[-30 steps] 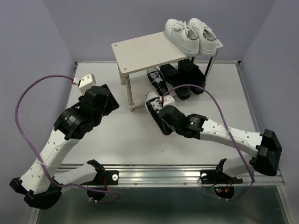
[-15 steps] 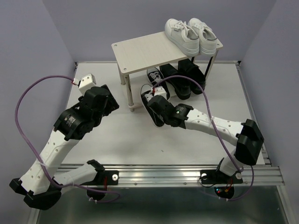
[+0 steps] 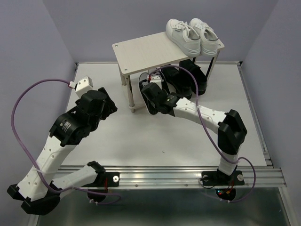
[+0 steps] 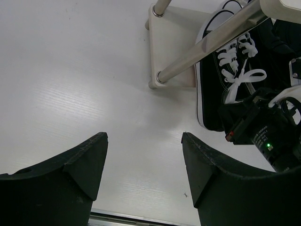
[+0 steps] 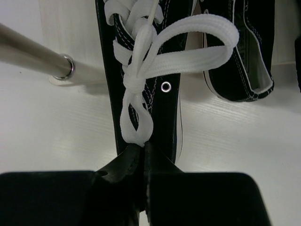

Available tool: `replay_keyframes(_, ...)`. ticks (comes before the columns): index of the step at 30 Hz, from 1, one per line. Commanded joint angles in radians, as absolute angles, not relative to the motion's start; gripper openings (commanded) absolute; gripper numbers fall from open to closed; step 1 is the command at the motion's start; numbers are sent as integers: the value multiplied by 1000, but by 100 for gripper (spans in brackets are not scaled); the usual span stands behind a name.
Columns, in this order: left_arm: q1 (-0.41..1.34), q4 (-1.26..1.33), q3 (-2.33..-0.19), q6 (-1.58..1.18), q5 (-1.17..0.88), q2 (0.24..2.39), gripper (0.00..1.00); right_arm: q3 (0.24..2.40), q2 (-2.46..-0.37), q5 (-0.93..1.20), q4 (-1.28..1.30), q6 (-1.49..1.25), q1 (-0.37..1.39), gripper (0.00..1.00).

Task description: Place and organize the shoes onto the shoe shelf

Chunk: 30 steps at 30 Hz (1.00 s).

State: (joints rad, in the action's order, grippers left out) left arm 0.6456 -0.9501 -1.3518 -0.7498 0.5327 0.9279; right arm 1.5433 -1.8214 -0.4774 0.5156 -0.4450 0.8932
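One small black canvas sneaker point(image 5: 162, 110) with white laces and sole is the last shoe not yet squared away. In the past second it has slid from the open white table point(image 3: 117, 136) to the front left of the pale wood-grain two-tier shoe shelf point(image 3: 146, 52), beside its mate point(image 5: 244, 56). The right gripper point(image 5: 142, 151) has its jaws pinched shut at the sneaker's lace loop. Placement looks nearly done; only straightening seems left.

The white lace-up sneakers point(image 3: 193, 35) sit on the top board's right end. The left gripper point(image 4: 143, 141) hangs spread and empty over bare table.

Whether the sneaker's toe rests on the lower board or only against it is unclear. The glossy black loafers point(image 3: 188, 79) are mostly visible under the top board.
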Motion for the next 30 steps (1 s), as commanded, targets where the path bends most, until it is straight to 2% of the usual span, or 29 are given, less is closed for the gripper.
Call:
replay_keyframes(1,641,-977,-1345,-758,568,899,76,1661,-1841,-515,376,-433,871,1)
replay_keyframes(19,641,-1032,-1321,-808,589,856,76,1700,-1983,-528,163,-371,853,1)
replay_keyframes(30,640,-1037,-1315,-819,584,856,76,1723,-2028,-509,153,-368,834,1)
